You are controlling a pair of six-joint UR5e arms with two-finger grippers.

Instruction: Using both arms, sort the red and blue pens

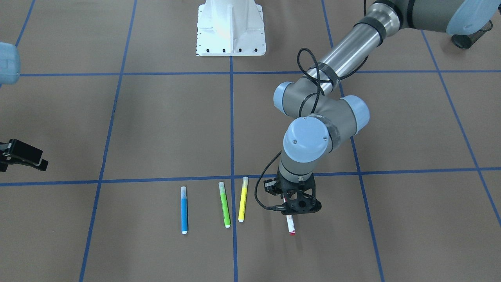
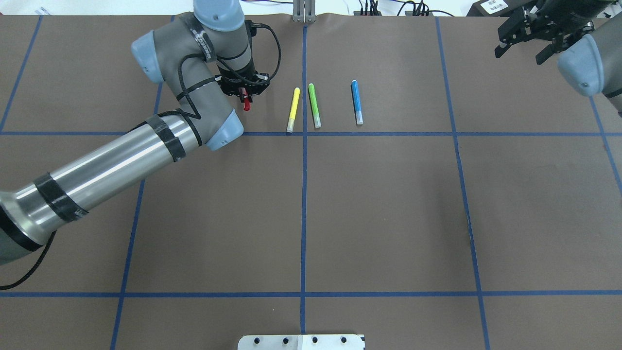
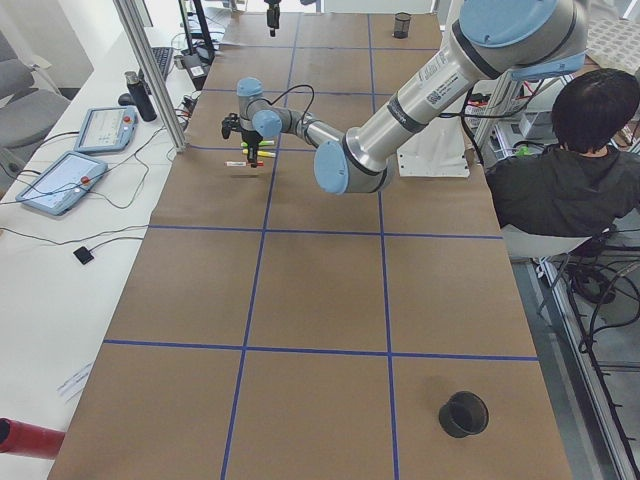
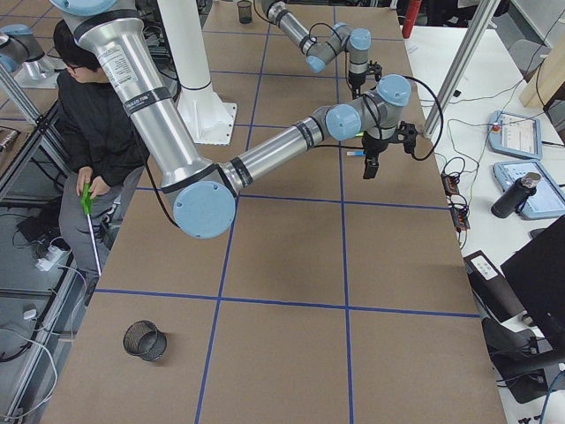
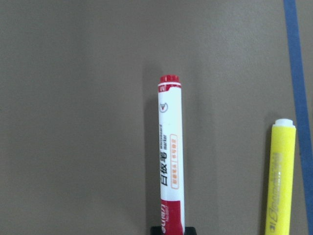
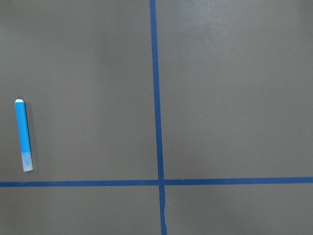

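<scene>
Red pen, a smooth white labelled barrel with a ribbed red end, is held level above the matte brown table. The left tool is clamped on it near its cap. Only the wrist view shows the label. Past the yellow marker and green marker lies the glossy blue pen. The right tool hangs spread and empty.

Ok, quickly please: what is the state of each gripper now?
Left gripper: jaws closed on the red pen.
Right gripper: jaws open, holding nothing.
</scene>
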